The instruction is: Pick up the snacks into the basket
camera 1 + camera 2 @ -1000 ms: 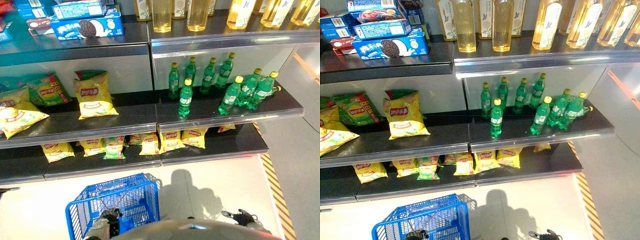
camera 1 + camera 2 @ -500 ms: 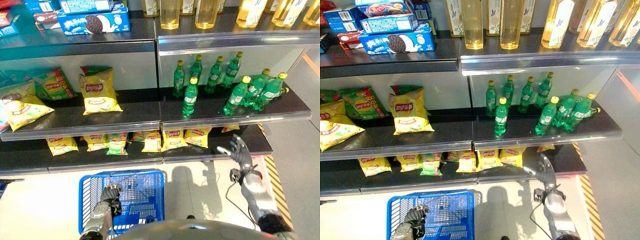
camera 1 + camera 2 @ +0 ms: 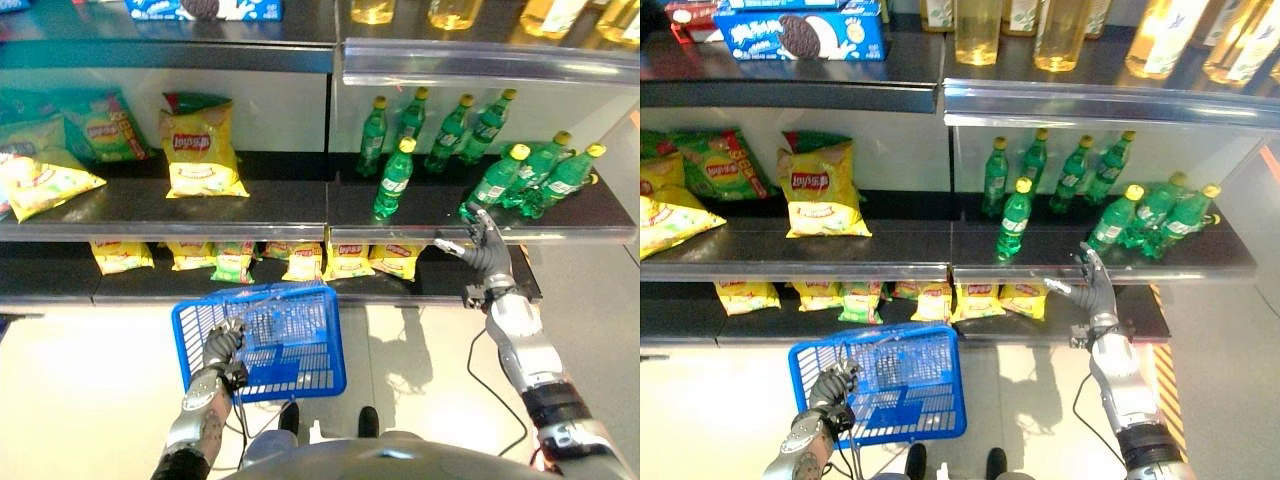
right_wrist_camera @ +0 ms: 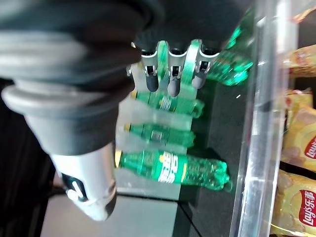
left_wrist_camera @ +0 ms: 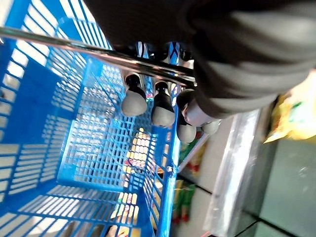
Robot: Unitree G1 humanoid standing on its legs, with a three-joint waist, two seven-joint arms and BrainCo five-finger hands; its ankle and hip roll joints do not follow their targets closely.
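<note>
**Basket held low, free hand raised at the shelves**

The left hand (image 3: 224, 343) has its fingers curled round the metal handle of the blue plastic mesh basket (image 3: 290, 350), hanging it near the floor, mouth up and ready. The right hand (image 3: 487, 252), at about 3 o'clock, has relaxed fingers holding nothing, raised before the green plastic bottles (image 3: 520, 178). The yellow snack bags (image 3: 345, 259) lie on the bottom shelf (image 3: 430, 285), at 12 o'clock from the basket, untouched.

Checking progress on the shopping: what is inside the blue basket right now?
The blue basket looks empty: only its mesh floor shows, with no snacks in it. The left robot hand is curled round its handle and hides a corner.
</note>
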